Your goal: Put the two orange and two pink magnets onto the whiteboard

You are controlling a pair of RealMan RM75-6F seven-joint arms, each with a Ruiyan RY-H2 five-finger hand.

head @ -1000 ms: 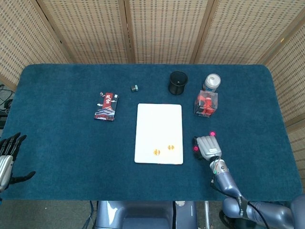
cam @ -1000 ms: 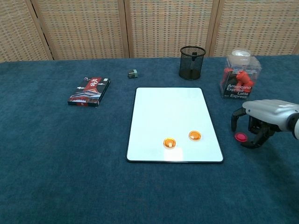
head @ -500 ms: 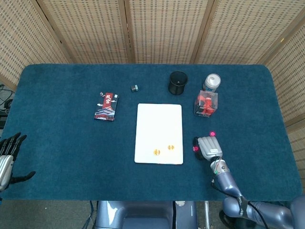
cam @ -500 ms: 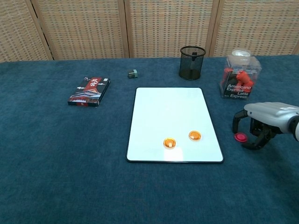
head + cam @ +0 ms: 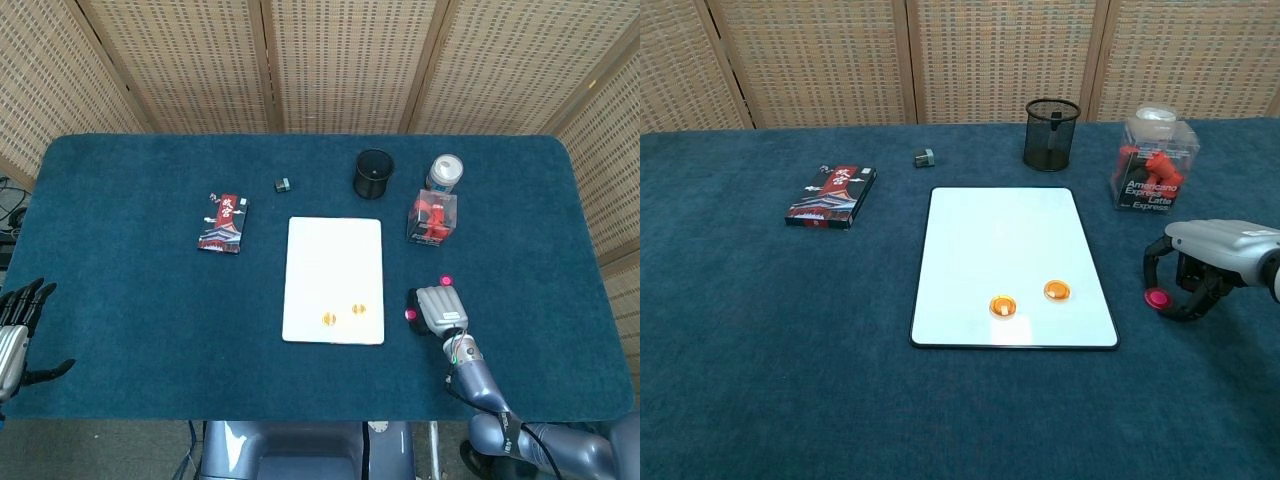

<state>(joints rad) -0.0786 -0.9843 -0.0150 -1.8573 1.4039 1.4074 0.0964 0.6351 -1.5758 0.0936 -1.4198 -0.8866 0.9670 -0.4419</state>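
I had the right hand (image 5: 1212, 262) fingers (image 5: 1156, 262) curled onto a pink magnet (image 5: 1156, 298) right of the whiteboard (image 5: 1012, 262), second pink magnet (image 5: 446, 281) above it, both orange magnets (image 5: 1003, 305) on the board's lower part, left hand (image 5: 14, 335) spread empty at lower left.

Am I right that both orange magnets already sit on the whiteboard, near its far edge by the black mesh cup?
Not quite. Both orange magnets do sit on the whiteboard, but near its front edge, the one farthest from the black mesh cup. The chest view shows this plainly.
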